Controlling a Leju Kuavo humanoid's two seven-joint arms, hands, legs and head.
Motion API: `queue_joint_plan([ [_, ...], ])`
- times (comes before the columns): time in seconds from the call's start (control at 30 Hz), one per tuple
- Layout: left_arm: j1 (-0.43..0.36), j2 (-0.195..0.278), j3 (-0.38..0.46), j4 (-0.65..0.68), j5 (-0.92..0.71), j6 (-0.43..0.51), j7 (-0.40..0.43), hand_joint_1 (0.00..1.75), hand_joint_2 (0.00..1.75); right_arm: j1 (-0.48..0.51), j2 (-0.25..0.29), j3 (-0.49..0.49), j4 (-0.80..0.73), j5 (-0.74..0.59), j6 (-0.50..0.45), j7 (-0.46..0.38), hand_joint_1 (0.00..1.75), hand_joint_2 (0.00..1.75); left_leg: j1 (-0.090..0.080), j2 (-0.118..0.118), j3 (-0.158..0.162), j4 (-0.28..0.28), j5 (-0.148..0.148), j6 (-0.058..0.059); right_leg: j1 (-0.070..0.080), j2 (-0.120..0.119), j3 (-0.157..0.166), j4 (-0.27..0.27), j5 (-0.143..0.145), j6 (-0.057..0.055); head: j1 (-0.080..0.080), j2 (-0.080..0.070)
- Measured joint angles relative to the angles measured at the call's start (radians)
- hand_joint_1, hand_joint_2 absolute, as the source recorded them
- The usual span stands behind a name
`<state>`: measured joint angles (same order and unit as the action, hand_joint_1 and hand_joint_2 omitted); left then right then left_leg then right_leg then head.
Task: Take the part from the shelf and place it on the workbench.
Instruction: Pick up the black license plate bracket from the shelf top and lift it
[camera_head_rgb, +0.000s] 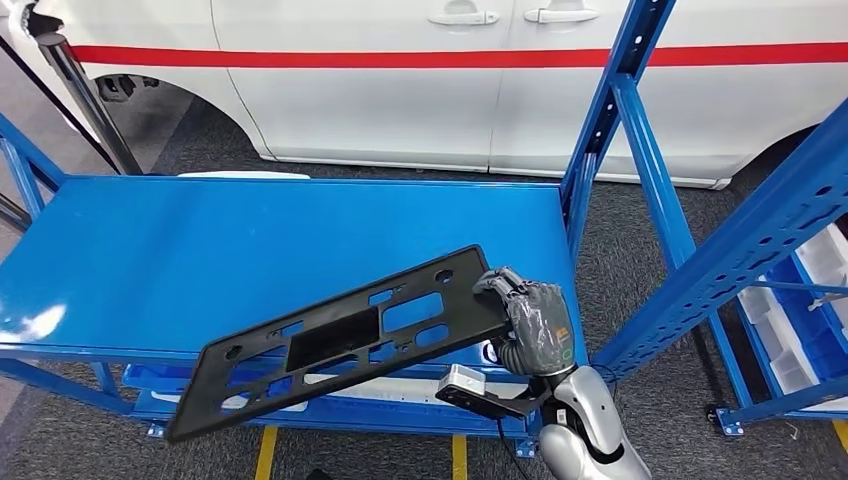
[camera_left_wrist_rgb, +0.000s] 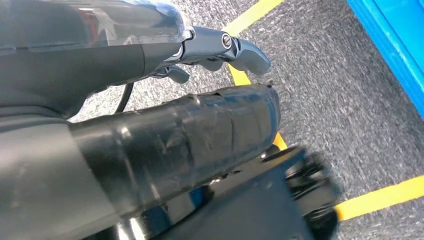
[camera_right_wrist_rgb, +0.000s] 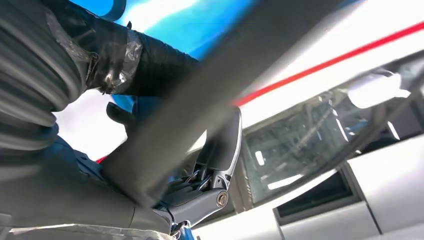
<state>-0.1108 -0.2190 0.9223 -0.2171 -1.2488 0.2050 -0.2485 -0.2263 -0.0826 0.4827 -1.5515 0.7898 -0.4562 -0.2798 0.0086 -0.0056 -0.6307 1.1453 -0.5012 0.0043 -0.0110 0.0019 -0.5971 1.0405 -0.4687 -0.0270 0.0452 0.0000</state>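
Note:
A flat black plastic part (camera_head_rgb: 340, 340) with several cut-outs hangs tilted over the front edge of the blue workbench (camera_head_rgb: 250, 240), its left end dipping below the edge. My right hand (camera_head_rgb: 530, 320) grips the part's right end, fingers wrapped over the short right edge. In the right wrist view the part (camera_right_wrist_rgb: 200, 110) is a blurred dark bar crossing between the thumb and the fingers (camera_right_wrist_rgb: 220, 145). My left hand (camera_left_wrist_rgb: 175, 130) hangs over the carpeted floor, holding nothing, its fingers (camera_left_wrist_rgb: 240, 50) stretched out.
A white car (camera_head_rgb: 400, 80) with a red stripe stands just behind the workbench. A blue shelf upright (camera_head_rgb: 640, 130) rises at the bench's right end, and beyond it is a shelf with white bins (camera_head_rgb: 800, 330). Yellow floor lines (camera_left_wrist_rgb: 380, 197) run below.

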Motion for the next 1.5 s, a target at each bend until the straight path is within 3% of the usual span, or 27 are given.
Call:
queue_joint_plan([
  [0.07, -0.002, 0.000, 0.002, 0.000, 0.001, 0.001, -0.002, 0.00, 0.00, 0.000, 0.001, 0.006, -0.020, -0.010, 0.000, -0.004, 1.75, 1.75, -0.005, 0.000, 0.047, -0.102, 0.034, 0.010, 0.002, 0.001, -0.001, 0.002, -0.001, 0.006, 0.000, 0.000],
  [0.17, -0.002, 0.000, 0.004, 0.000, 0.003, 0.001, -0.006, 0.00, 0.00, 0.000, 0.001, 0.013, -0.044, -0.018, -0.001, -0.009, 1.75, 1.75, -0.006, 0.000, 0.055, -0.127, 0.036, 0.019, 0.004, 0.001, -0.004, 0.001, 0.000, 0.021, 0.000, 0.000],
  [0.23, -0.001, 0.000, 0.004, 0.000, 0.005, 0.001, -0.008, 0.00, 0.00, -0.001, 0.001, 0.017, -0.058, -0.022, 0.000, -0.012, 1.75, 1.75, -0.001, 0.001, 0.063, -0.141, 0.044, 0.031, 0.004, 0.000, -0.013, 0.025, -0.020, 0.031, 0.001, 0.000],
  [0.33, -0.004, -0.001, 0.004, 0.000, 0.007, 0.002, -0.010, 0.00, 0.00, -0.004, 0.001, 0.018, -0.068, -0.028, 0.002, -0.014, 1.75, 1.75, 0.001, 0.003, 0.067, -0.148, 0.048, 0.041, 0.002, 0.000, -0.086, 0.186, -0.103, 0.041, 0.002, 0.000],
  [0.37, -0.004, -0.001, 0.005, 0.000, 0.007, 0.002, -0.010, 0.00, 0.00, -0.003, 0.001, 0.019, -0.069, -0.030, 0.002, -0.014, 1.75, 1.75, 0.001, 0.003, 0.067, -0.147, 0.047, 0.041, 0.000, 0.000, -0.111, 0.238, -0.120, 0.043, 0.002, 0.000],
  [0.4, -0.004, -0.001, 0.005, 0.000, 0.007, 0.003, -0.010, 0.00, 0.00, -0.002, 0.001, 0.019, -0.069, -0.031, 0.003, -0.014, 1.75, 1.75, 0.001, 0.002, 0.067, -0.146, 0.047, 0.040, -0.002, -0.001, -0.124, 0.261, -0.118, 0.045, 0.002, 0.000],
  [0.43, -0.003, -0.001, 0.005, 0.000, 0.007, 0.004, -0.010, 0.00, 0.00, -0.002, 0.001, 0.020, -0.070, -0.033, 0.003, -0.014, 1.75, 1.75, 0.001, 0.002, 0.067, -0.144, 0.045, 0.040, -0.004, -0.001, -0.117, 0.246, -0.098, 0.046, 0.002, 0.000],
  [0.53, -0.003, -0.002, 0.005, 0.000, 0.007, 0.006, -0.008, 0.00, 0.00, -0.007, 0.001, 0.023, -0.079, -0.034, 0.004, -0.015, 1.75, 1.75, 0.000, -0.001, 0.065, -0.129, 0.035, 0.030, -0.006, -0.001, -0.032, 0.069, -0.013, 0.043, 0.002, 0.000],
  [0.6, -0.003, -0.002, 0.005, 0.000, 0.007, 0.007, -0.007, 0.00, 0.00, -0.016, 0.001, 0.027, -0.088, -0.036, 0.012, -0.016, 1.75, 1.75, -0.004, -0.002, 0.060, -0.121, 0.030, 0.020, -0.004, 0.000, -0.006, 0.013, -0.005, 0.035, 0.001, 0.000],
  [0.67, -0.004, -0.002, 0.005, 0.000, 0.007, 0.008, -0.005, 0.00, 0.00, -0.031, 0.001, 0.031, -0.094, -0.039, 0.027, -0.015, 1.75, 1.75, -0.004, -0.002, 0.058, -0.121, 0.030, 0.010, -0.002, 0.002, -0.007, 0.011, -0.004, 0.024, 0.001, 0.000],
  [0.73, -0.005, -0.002, 0.005, 0.000, 0.006, 0.008, -0.004, 0.00, 0.00, -0.053, 0.001, 0.037, -0.100, -0.042, 0.044, -0.011, 1.75, 1.75, -0.002, -0.001, 0.051, -0.101, 0.012, 0.000, -0.004, 0.002, -0.006, 0.005, 0.000, 0.012, 0.000, 0.000],
  [0.83, -0.008, -0.002, 0.005, 0.000, 0.002, 0.007, -0.002, 0.00, 0.00, -0.091, 0.001, 0.046, -0.108, -0.043, 0.062, -0.002, 1.75, 1.75, 0.002, 0.000, -0.020, 0.057, -0.073, -0.011, -0.004, -0.001, -0.005, 0.002, 0.003, 0.001, 0.000, 0.000],
  [0.9, -0.007, -0.002, 0.005, 0.000, 0.001, 0.007, 0.000, 0.00, 0.00, -0.110, 0.001, 0.051, -0.109, -0.043, 0.074, 0.003, 1.75, 1.75, 0.002, 0.000, -0.065, 0.152, -0.099, -0.012, -0.001, -0.002, -0.005, 0.003, 0.002, 0.000, 0.000, 0.000],
  [0.93, -0.007, -0.002, 0.005, 0.000, 0.001, 0.006, 0.001, 0.00, 0.00, -0.119, 0.002, 0.054, -0.109, -0.043, 0.081, 0.005, 1.75, 1.75, 0.002, 0.000, -0.067, 0.152, -0.085, -0.010, 0.000, -0.002, -0.005, 0.004, 0.002, -0.001, 0.000, 0.000],
  [0.97, -0.007, -0.002, 0.005, 0.000, 0.001, 0.005, 0.002, 0.00, 0.00, -0.129, 0.003, 0.057, -0.110, -0.043, 0.086, 0.006, 1.75, 1.75, 0.002, 0.000, -0.049, 0.110, -0.054, -0.007, 0.002, -0.001, -0.004, 0.004, 0.002, -0.001, 0.000, 0.000],
  [1.03, -0.010, -0.002, 0.005, 0.000, 0.001, 0.003, 0.003, 0.00, 0.00, -0.153, 0.009, 0.067, -0.113, -0.041, 0.096, 0.009, 1.75, 1.75, -0.001, 0.000, 0.012, -0.025, 0.014, 0.005, 0.004, 0.001, -0.002, 0.005, 0.001, 0.000, 0.000, 0.000],
  [1.07, -0.012, -0.002, 0.005, 0.000, 0.001, 0.003, 0.004, 0.00, 0.00, -0.164, 0.014, 0.073, -0.115, -0.040, 0.099, 0.011, 1.75, 1.75, -0.004, 0.000, 0.036, -0.080, 0.033, 0.011, 0.005, 0.002, -0.004, 0.005, 0.002, 0.003, 0.000, 0.000],
  [1.13, -0.016, -0.002, 0.005, 0.000, 0.001, 0.002, 0.005, 0.00, 0.00, -0.179, 0.025, 0.085, -0.118, -0.040, 0.104, 0.020, 1.75, 1.75, -0.010, -0.001, 0.050, -0.118, 0.036, 0.017, 0.005, 0.002, -0.008, 0.005, 0.004, 0.011, 0.000, 0.000],
  [1.23, -0.015, -0.003, 0.005, 0.000, 0.002, 0.001, 0.006, 0.00, 0.00, -0.195, 0.042, 0.107, -0.123, -0.042, 0.102, 0.034, 1.75, 1.75, -0.004, 0.000, 0.054, -0.134, 0.046, 0.027, 0.005, 0.001, -0.012, 0.012, -0.003, 0.025, 0.001, 0.000],
  [1.3, -0.018, -0.005, 0.005, 0.000, 0.004, 0.001, 0.007, 0.00, 0.00, -0.203, 0.051, 0.123, -0.128, -0.041, 0.089, 0.042, 1.75, 1.75, 0.001, 0.002, 0.058, -0.144, 0.053, 0.036, 0.004, 0.000, -0.045, 0.086, -0.050, 0.033, 0.001, 0.000],
  [1.37, -0.019, -0.006, 0.005, 0.000, 0.008, 0.001, 0.007, 0.00, 0.00, -0.200, 0.059, 0.145, -0.129, -0.030, 0.062, 0.049, 1.75, 1.75, 0.000, 0.002, 0.058, -0.143, 0.053, 0.040, 0.002, 0.000, -0.102, 0.210, -0.108, 0.038, 0.001, 0.000],
  [1.4, -0.018, -0.006, 0.005, 0.000, 0.010, 0.001, 0.007, 0.00, 0.00, -0.195, 0.062, 0.157, -0.128, -0.021, 0.046, 0.051, 1.75, 1.75, 0.000, 0.002, 0.057, -0.141, 0.052, 0.040, 0.000, 0.000, -0.122, 0.252, -0.119, 0.040, 0.001, 0.000],
  [1.43, -0.017, -0.007, 0.005, 0.000, 0.011, 0.001, 0.008, 0.00, 0.00, -0.188, 0.066, 0.170, -0.128, -0.011, 0.030, 0.052, 1.75, 1.75, 0.000, 0.001, 0.057, -0.139, 0.050, 0.039, -0.001, -0.001, -0.126, 0.258, -0.109, 0.041, 0.001, 0.000],
  [1.5, -0.017, -0.008, 0.005, 0.000, 0.013, 0.001, 0.008, 0.00, 0.00, -0.178, 0.073, 0.194, -0.127, 0.008, 0.003, 0.053, 1.75, 1.75, 0.000, 0.000, 0.058, -0.131, 0.044, 0.036, -0.005, -0.001, -0.081, 0.165, -0.047, 0.041, 0.001, 0.000],
])
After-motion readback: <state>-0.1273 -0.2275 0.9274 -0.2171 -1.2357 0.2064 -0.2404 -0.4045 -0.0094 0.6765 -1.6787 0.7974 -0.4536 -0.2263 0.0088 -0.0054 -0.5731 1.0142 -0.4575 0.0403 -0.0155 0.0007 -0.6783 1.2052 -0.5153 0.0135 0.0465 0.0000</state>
